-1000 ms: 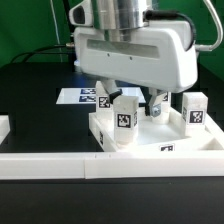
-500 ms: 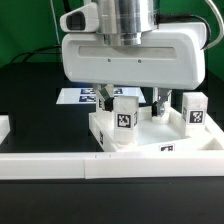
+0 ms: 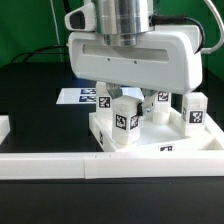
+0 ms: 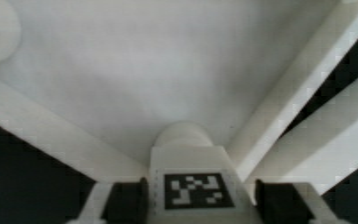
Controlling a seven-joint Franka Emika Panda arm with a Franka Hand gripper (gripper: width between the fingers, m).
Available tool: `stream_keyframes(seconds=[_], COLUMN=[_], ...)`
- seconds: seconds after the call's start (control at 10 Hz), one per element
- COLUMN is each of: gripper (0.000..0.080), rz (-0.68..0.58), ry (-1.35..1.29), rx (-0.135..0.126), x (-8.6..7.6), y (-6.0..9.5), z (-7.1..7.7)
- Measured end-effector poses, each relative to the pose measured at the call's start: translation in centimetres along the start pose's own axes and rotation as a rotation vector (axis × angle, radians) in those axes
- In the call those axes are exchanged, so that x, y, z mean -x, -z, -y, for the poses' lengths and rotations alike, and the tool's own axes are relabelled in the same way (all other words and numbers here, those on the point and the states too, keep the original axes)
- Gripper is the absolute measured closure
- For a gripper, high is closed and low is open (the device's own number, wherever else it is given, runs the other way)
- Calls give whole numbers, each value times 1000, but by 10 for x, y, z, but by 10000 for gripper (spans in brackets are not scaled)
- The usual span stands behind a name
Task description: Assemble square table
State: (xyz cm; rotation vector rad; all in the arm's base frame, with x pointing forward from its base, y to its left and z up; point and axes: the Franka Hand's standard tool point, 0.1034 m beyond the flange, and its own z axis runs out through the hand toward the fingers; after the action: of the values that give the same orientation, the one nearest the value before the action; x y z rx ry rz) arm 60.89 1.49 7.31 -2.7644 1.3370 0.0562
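Observation:
The square table's white slab (image 3: 160, 148) lies upside down at the front, its rim up and a small tag on its front wall. A white tagged leg (image 3: 123, 118) stands upright in its near-left corner socket. My gripper (image 3: 128, 100) hangs straight above it, shut on the leg's upper part. In the wrist view the leg (image 4: 194, 160) sits between my two dark fingers (image 4: 131, 203), with the slab's inner face (image 4: 158, 70) beyond it. A second leg (image 3: 195, 110) stands at the slab's right corner. A third (image 3: 155, 108) is partly hidden behind my hand.
The marker board (image 3: 80, 96) lies flat on the black table behind the slab, toward the exterior view's left. A long white border rail (image 3: 100, 166) runs across the front. A short white piece (image 3: 3, 128) sits at the left edge. A green wall stands behind.
My hand has turned about its vertical axis over the leg, first squaring up to the camera and then swinging partway back. The leg stays in its corner socket.

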Motion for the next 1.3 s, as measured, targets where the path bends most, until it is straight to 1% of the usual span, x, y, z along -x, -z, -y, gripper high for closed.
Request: stream_keyframes(seconds=[0.2, 0.3, 0.4, 0.5, 0.7, 0.9, 1.1, 1.2, 1.3], gripper=[512, 512, 511, 511, 511, 511, 511, 503, 503], rz=[5, 10, 11, 23, 36, 48, 60, 60, 55], ry=[-155, -298, -397, -542, -771, -1098, -1211, -1211, -1090], rx=[-4, -17, -21, -41, -62, -92, -99, -99, -99], x=[1, -3, -4, -5, -7, -10, -12, -12, -12], y=[-1, -1, -1, -1, -1, -2, -2, -2, -2], z=[1, 5, 8, 10, 12, 17, 17, 17, 15])
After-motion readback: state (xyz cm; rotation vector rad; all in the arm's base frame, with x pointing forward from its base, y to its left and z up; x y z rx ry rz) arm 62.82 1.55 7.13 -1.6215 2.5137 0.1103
